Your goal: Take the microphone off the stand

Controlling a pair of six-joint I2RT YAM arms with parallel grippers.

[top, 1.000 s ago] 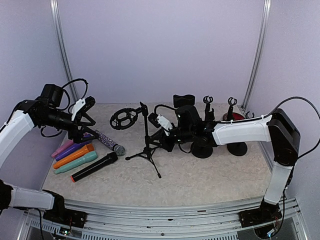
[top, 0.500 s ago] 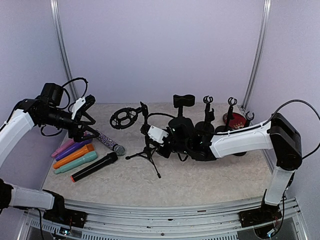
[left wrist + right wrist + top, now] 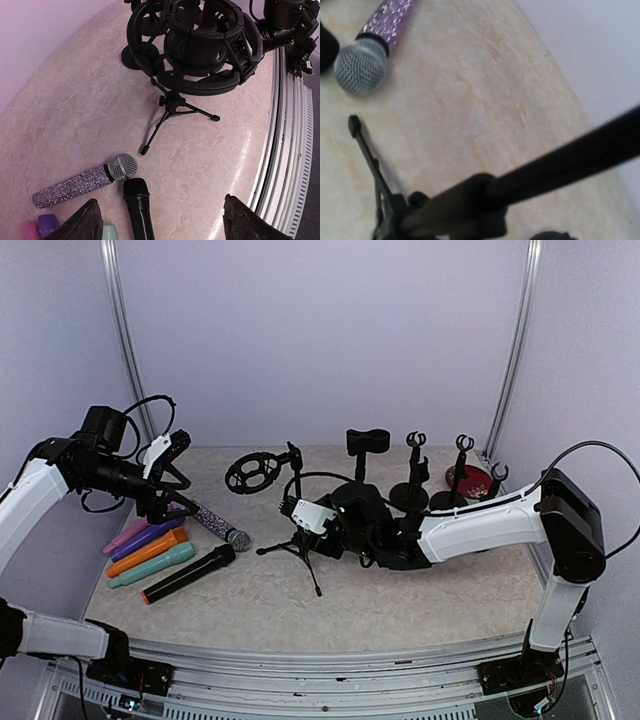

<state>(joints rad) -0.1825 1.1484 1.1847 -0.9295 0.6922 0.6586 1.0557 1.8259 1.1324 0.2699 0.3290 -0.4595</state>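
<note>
Thin black tripod stand with round shock mount stands mid-frame; left end effector is open, right end effector I cannot tell.

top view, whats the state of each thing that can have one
tripod stand, upright on its legs
shock mount, looks empty
glitter microphone, lying flat, free
black microphone, lying flat, free
left gripper, open, holding nothing
right gripper, at the tripod stand's pole, open or shut unclear
</note>
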